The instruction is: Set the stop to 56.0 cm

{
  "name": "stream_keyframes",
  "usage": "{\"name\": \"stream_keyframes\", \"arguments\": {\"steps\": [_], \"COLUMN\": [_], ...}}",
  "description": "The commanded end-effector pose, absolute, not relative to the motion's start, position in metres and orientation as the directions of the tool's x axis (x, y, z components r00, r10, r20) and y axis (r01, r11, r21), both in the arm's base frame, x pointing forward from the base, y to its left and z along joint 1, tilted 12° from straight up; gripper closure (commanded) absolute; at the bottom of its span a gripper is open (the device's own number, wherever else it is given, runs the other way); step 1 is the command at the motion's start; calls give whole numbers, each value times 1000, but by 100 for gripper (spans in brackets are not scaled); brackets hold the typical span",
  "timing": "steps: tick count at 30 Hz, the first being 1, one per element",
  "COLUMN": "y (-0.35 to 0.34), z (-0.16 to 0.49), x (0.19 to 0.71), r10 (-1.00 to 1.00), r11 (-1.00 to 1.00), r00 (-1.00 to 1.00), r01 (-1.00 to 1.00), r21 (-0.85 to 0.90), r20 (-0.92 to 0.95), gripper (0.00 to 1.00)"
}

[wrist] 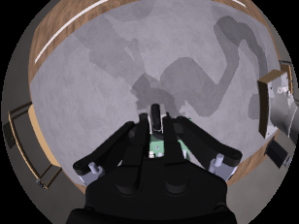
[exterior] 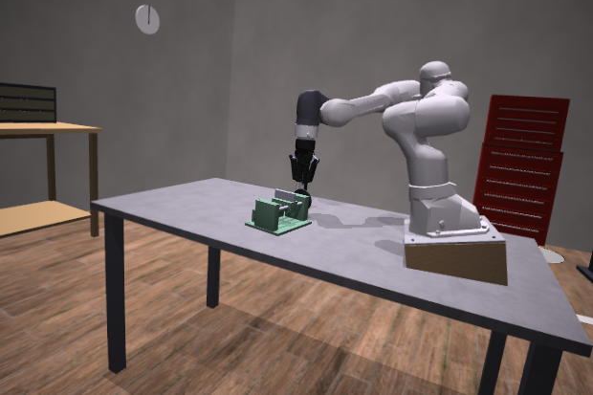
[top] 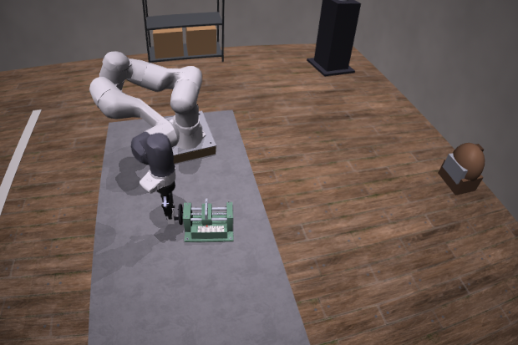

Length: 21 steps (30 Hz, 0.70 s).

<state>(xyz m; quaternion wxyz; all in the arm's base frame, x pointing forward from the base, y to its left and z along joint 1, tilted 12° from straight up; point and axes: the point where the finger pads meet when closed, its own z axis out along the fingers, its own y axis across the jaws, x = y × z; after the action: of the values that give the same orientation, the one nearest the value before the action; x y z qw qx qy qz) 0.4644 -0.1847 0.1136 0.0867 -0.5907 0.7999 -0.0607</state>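
Observation:
A green stop fixture (top: 187, 217) (exterior: 266, 214) (wrist: 156, 146) stands on the grey table. Its stop, a green carriage with a grey upright plate (top: 206, 208) (exterior: 284, 195), sits on two rods near mid-travel. A white scale (top: 215, 229) with a small red mark lies in front of it; its figures are too small to read. The dark handwheel (top: 180, 214) (exterior: 303, 199) is on the end nearest the arm's hand. My gripper (top: 169, 215) (exterior: 300, 186) (wrist: 155, 111) points down beside the wheel, shut on its black handle (wrist: 155, 113), which shows between the fingertips.
The arm's base (top: 195, 150) (exterior: 455, 260) stands on the same table (top: 188, 290) (exterior: 354, 246). The fixture's near end wall is close beside the fingers. A shelf rack, a dark pedestal and a red cabinet stand away from the table.

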Motion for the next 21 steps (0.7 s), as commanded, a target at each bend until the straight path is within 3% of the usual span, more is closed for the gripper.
{"name": "stream_keyframes", "arguments": {"steps": [1, 21], "y": [-184, -180], "z": [108, 77], "x": [467, 460], "r10": [-955, -955], "r11": [298, 298], "r00": [-290, -290], "r01": [-933, -933], "r21": [-200, -200], "r20": [-68, -68], "gripper": [96, 96]}}
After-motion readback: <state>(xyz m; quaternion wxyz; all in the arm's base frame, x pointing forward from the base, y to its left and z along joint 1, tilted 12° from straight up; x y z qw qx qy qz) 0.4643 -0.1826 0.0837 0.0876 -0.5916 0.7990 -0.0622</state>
